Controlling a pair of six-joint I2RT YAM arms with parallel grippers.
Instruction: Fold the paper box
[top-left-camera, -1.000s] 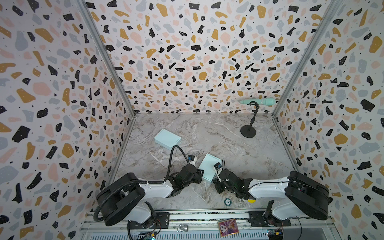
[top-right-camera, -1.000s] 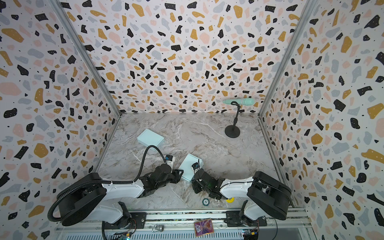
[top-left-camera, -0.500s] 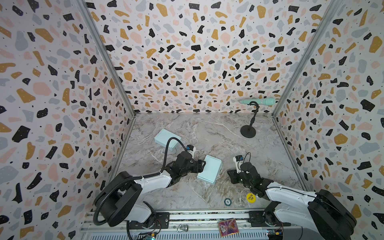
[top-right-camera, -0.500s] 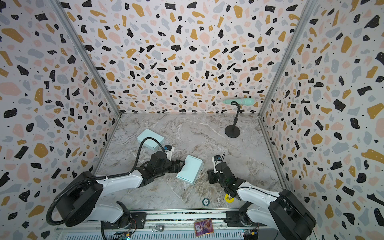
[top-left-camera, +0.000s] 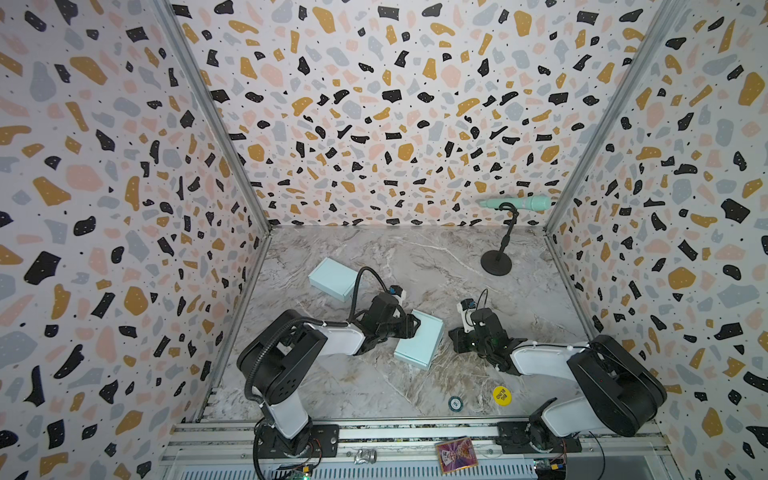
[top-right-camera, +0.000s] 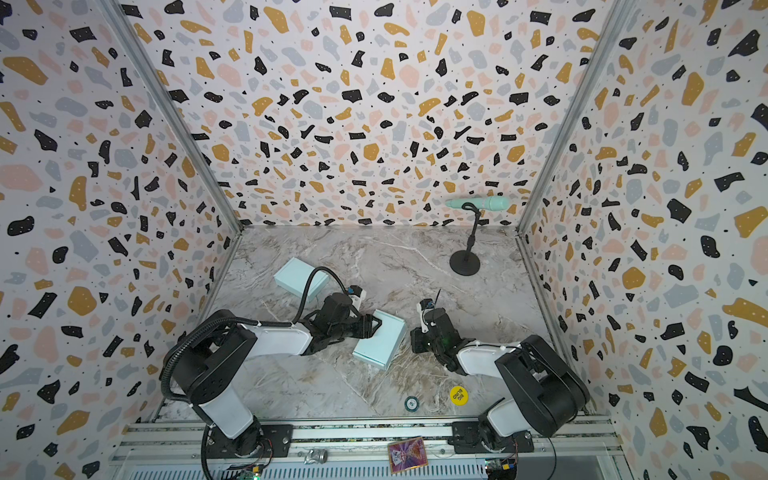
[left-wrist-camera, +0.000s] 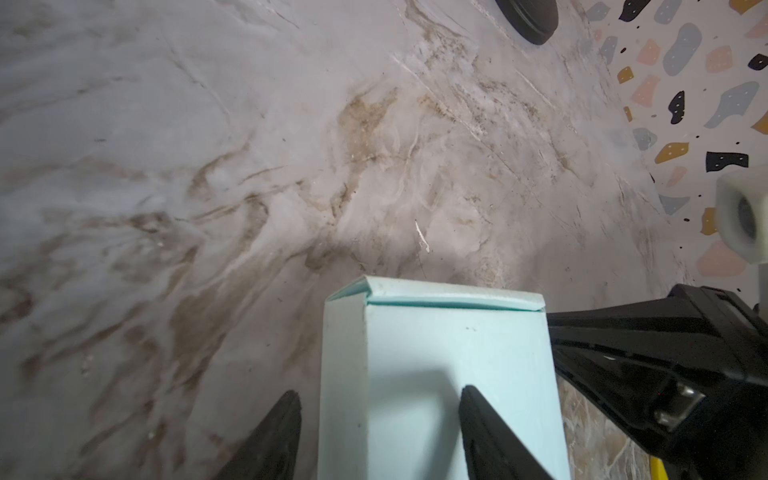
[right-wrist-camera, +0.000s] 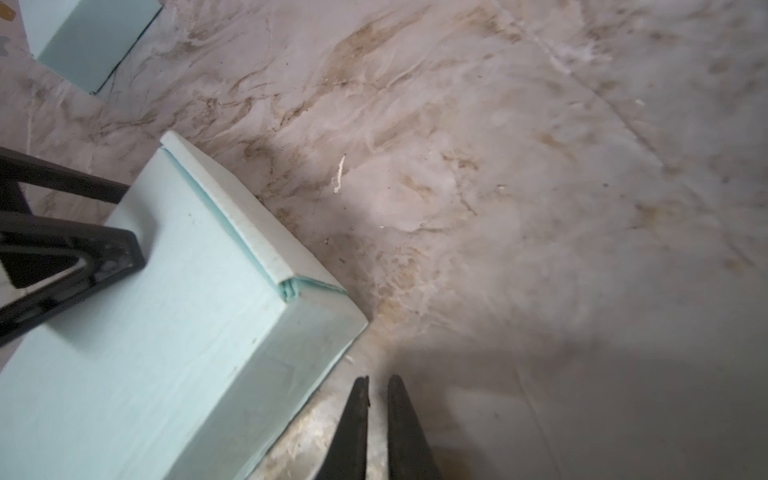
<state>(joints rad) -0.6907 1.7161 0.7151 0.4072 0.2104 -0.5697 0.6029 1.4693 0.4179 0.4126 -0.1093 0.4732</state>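
The paper box (top-left-camera: 419, 338) (top-right-camera: 380, 338) is pale teal, closed, and lies flat on the marble floor mid-front. My left gripper (top-left-camera: 411, 324) (top-right-camera: 372, 324) is open at its far left corner. In the left wrist view the gripper (left-wrist-camera: 379, 395) straddles a long edge of the box (left-wrist-camera: 436, 353), one finger over the top face and one beside the side wall with a gap. My right gripper (top-left-camera: 455, 338) (top-right-camera: 415, 343) (right-wrist-camera: 378, 380) is shut and empty, low over the floor just right of the box (right-wrist-camera: 166, 332), not touching it.
A second teal box (top-left-camera: 334, 278) (top-right-camera: 300, 277) lies at the back left. A black stand (top-left-camera: 496, 262) carrying a teal microphone (top-left-camera: 517, 203) is at the back right. A yellow disc (top-left-camera: 501, 395) and a small round chip (top-left-camera: 455, 402) lie near the front edge.
The right gripper left the box's near side, swung out to the right, then stayed just right of the box. The left gripper shifted a little farther along the box and its jaws moved.
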